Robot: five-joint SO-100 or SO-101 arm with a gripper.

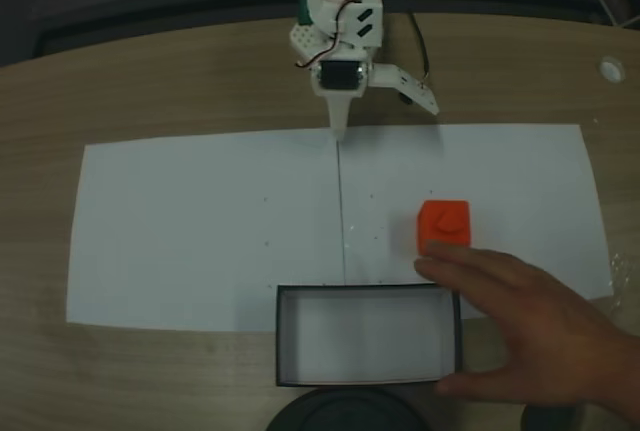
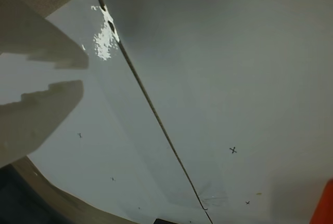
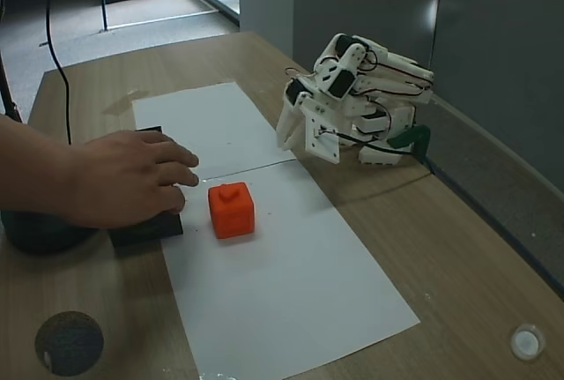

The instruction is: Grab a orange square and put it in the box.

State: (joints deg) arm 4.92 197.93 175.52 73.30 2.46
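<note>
Hand [image 1: 338, 131] of the white robot arm is resting folded at the far edge of the white paper sheet [image 1: 200, 231], gripping nothing.

Whether its fingers are parted or shut I cannot tell. A person's hand [image 1: 530, 326] is reaching in near the small bright orange-red cube [image 1: 444, 225], likely setting the scene, fingertips just beside it. That cube is sitting on the paper, just outside the shallow black-walled box [image 1: 283, 336], whose pale floor is holding nothing on the wooden worktop [image 1: 150, 91].
</note>
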